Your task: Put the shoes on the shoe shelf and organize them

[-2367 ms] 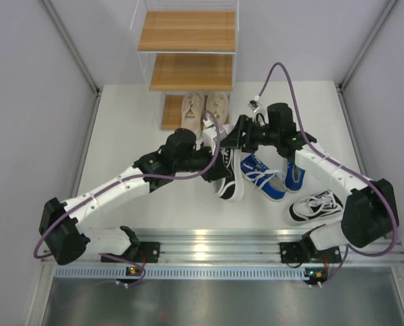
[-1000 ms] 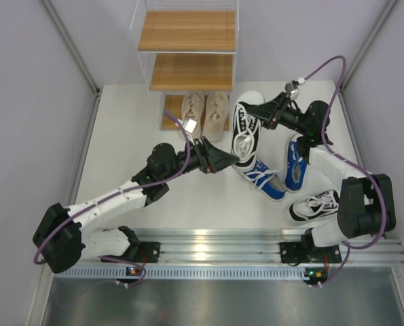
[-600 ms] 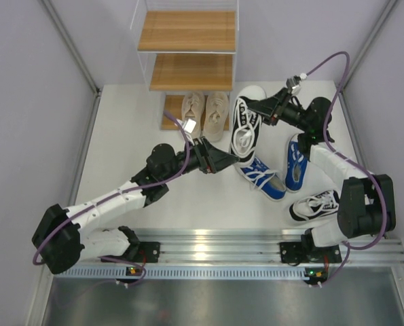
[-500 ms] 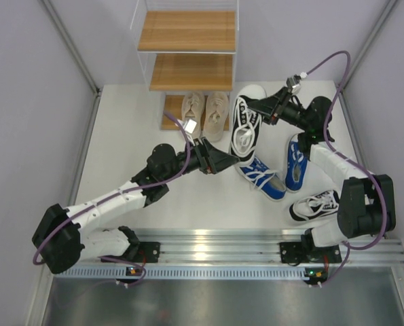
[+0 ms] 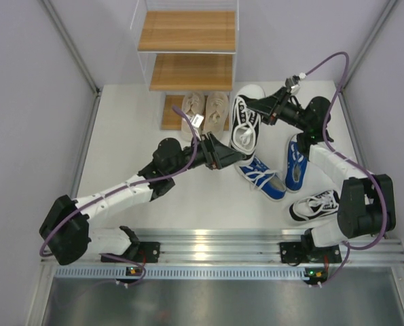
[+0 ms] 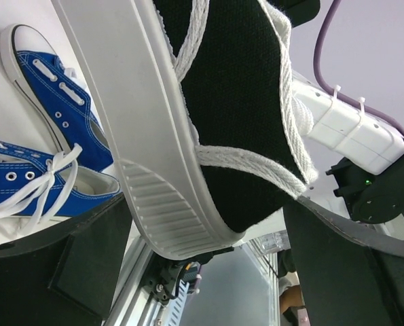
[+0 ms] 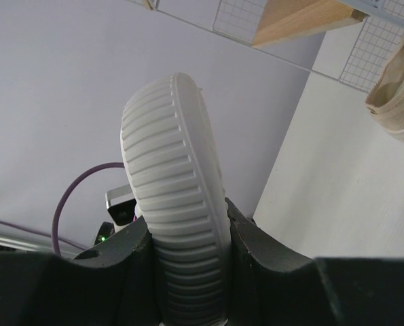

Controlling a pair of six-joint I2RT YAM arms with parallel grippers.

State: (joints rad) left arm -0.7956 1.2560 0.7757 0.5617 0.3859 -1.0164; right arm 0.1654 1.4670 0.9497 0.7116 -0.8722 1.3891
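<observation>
Black canvas crossed with thick white rope-like bands, on a chunky white rubber sole: that is the patterned sneaker, gripped by the right gripper toward the far edge of the table, just right of the shoe shelf. In the right wrist view the dark fingers press in on both sides of the ribbed sole. From where I stand I cannot tell if the shoe touches the table.

At its heel end sits the left gripper, jaws spread wide, its fingers flanking the sole without closing on it.

Close on the left, the beige pair lies side by side on the shelf's lowest wooden board, toes pointing away from the arms. The two boards above show bare, light-brown grain inside the thin white wire frame.

Crowding the near side, two bright blue canvas sneakers with white laces lie on the table, one almost under the held shoe's heel. The other patterned sneaker rests near the table's right near corner.
</observation>
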